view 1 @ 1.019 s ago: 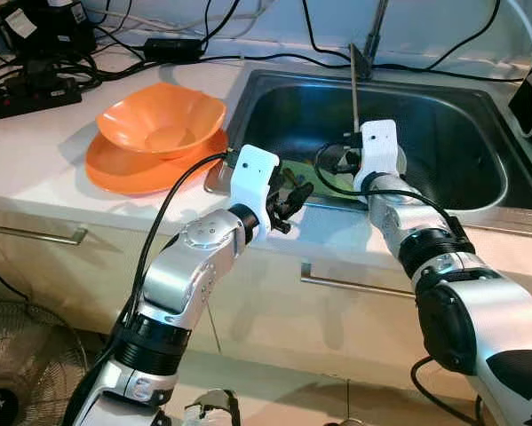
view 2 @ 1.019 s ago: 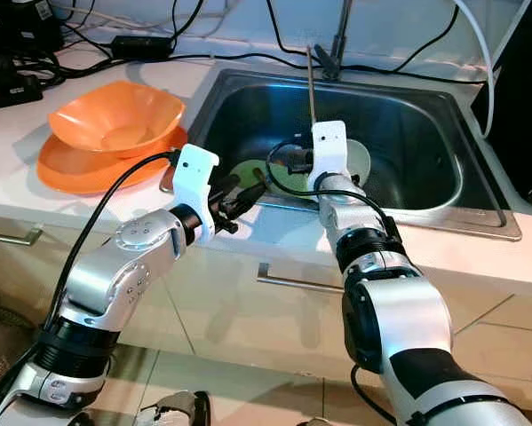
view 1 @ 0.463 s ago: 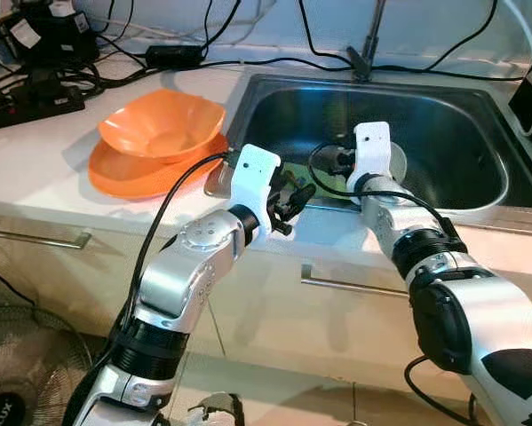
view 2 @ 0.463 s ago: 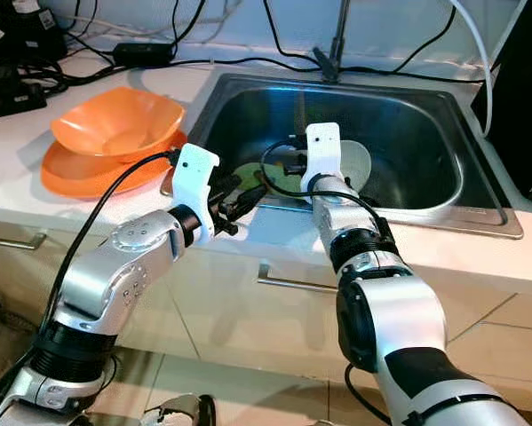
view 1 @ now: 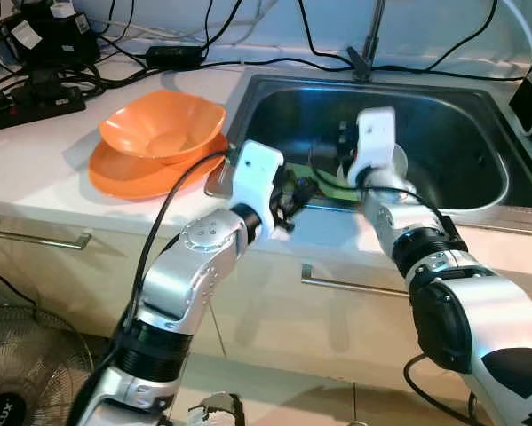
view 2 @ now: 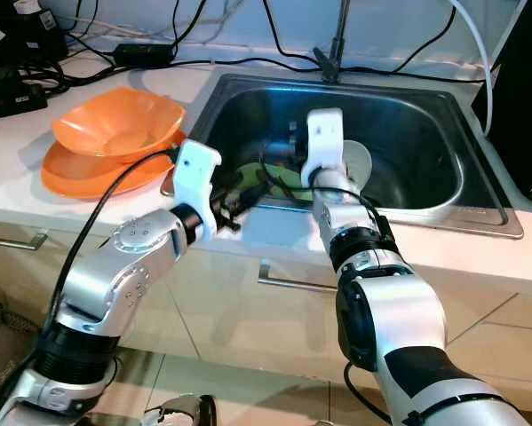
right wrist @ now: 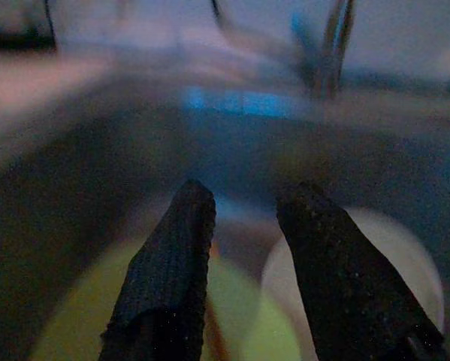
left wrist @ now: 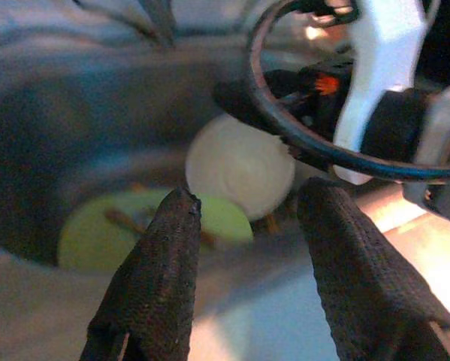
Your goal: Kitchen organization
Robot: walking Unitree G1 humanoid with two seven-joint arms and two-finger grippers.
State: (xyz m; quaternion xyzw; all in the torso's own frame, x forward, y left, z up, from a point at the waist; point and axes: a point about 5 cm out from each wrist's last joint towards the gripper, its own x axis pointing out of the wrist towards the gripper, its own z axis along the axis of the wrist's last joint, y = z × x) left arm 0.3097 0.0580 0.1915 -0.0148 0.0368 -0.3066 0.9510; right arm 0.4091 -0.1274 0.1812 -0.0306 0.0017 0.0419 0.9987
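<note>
L arm: bent at elbow, reaching fwd over front edge of worktop [view 1: 52,177]; white wrist block raised, left gripper [view 1: 294,191] at near-left rim of sink [view 1: 479,115].
L fingers: apart, moderate gap, nothing between them; wrist view looks past fingertips [left wrist: 181,207] down into the basin.
R arm: stretched fwd from shoulder, forearm across the front rim, wrist nearly level over sink; right gripper [right wrist: 243,207] near rim height over basin, hidden behind its white wrist block in head views.
R fingers: apart, narrowish gap, holding nothing; view blurred.
Green plate [left wrist: 86,237]: pale green, round, flat on sink floor, just beyond and below L fingers, under R fingers; brown streaks on it, can't tell what.
White plate [left wrist: 240,162]: round, off-white, just beside green plate, seems to overlap its edge; lies beyond R fingers, to their right side.
Orange bowl [view 1: 163,124]: wavy rim, sits in orange plate [view 1: 128,177] on worktop, well left of L fingers.
Cables etc: power strip [view 1: 30,98] and black cables at worktop's back-left; tap [view 1: 369,40] at rear of sink, beyond R fingers.
In the way: R wrist block and its black cable [left wrist: 285,135] hang over the white plate, close ahead of L fingers.
Below: cabinet handles [view 1: 350,284] under worktop; fan [view 1: 17,373] on floor at lower left.
</note>
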